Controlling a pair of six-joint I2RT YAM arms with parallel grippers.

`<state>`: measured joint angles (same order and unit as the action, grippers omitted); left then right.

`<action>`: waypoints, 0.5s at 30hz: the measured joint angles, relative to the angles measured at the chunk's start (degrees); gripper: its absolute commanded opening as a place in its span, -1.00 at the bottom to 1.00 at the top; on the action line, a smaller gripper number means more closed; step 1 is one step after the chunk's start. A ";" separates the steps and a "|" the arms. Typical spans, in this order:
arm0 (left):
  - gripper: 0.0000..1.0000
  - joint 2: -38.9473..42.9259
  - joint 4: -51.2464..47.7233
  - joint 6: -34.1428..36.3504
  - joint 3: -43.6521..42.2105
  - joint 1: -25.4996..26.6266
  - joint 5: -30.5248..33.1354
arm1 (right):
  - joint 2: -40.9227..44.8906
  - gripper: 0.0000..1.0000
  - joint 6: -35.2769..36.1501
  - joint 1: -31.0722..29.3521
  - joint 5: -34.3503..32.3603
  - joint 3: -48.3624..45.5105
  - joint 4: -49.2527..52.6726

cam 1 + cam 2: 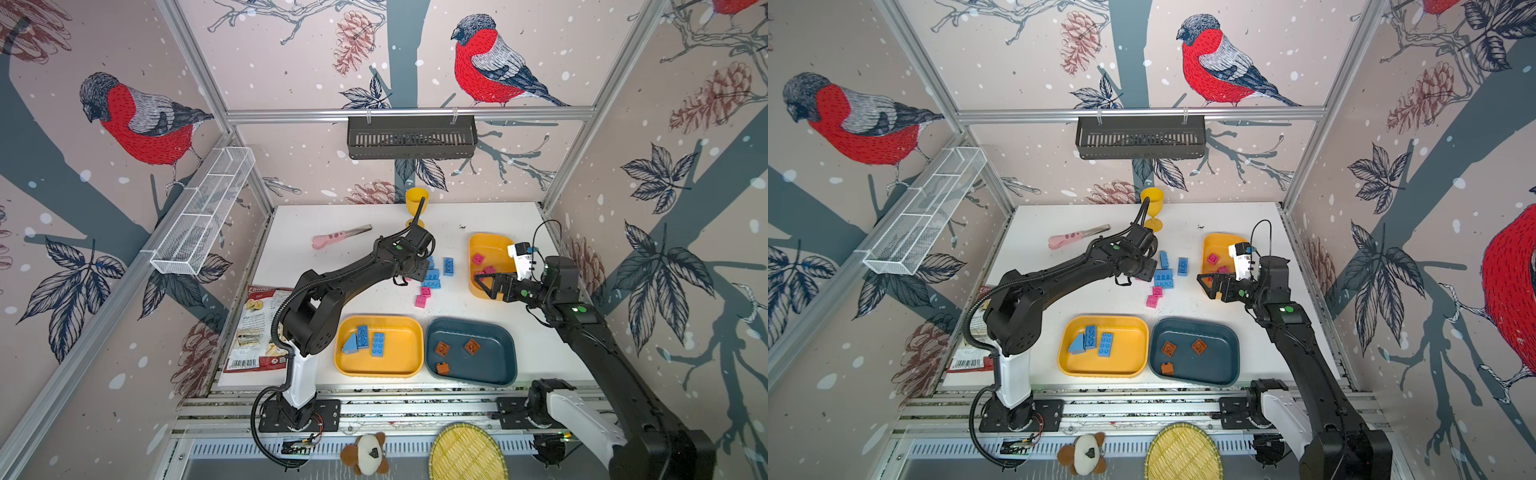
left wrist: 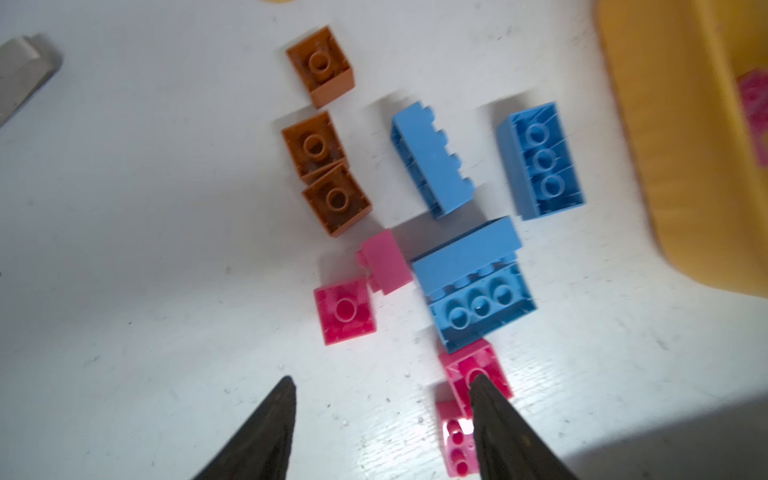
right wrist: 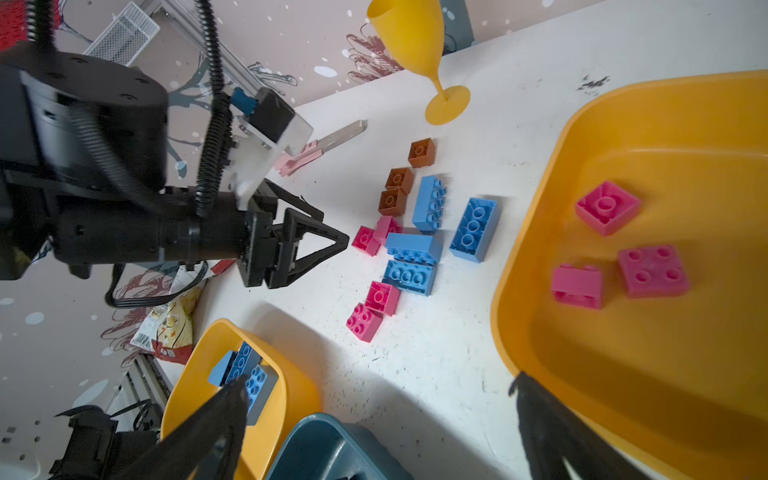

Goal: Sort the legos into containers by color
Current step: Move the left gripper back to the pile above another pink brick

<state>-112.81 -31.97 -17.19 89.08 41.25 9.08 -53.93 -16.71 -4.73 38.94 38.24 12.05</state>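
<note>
Surrounding bird wallpaper point(image 1: 291, 62); white, perhaps scuffed tabletop point(image 1: 332, 216)

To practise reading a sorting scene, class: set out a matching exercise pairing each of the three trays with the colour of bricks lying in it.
Trays:
1. front yellow tray
2. teal tray
3. right-hand yellow tray

Contents:
A. pink bricks
B. blue bricks
C. brown bricks

Pairs: 1-B, 2-C, 3-A.
</note>
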 measured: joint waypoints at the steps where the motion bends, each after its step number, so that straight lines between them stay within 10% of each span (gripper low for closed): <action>1: 0.33 -0.33 -0.04 -0.24 -0.57 -0.42 0.57 | -0.24 0.99 -0.02 -0.74 -0.15 0.00 -0.39; 15: 0.24 -8.74 3.19 -2.40 1.55 -2.29 1.27 | -2.08 0.99 -1.49 -4.22 -2.08 0.00 -2.34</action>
<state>-121.56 -28.77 -19.59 90.63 38.96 10.35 -56.01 -18.20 -8.95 36.86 38.24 9.72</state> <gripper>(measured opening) 0.632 0.995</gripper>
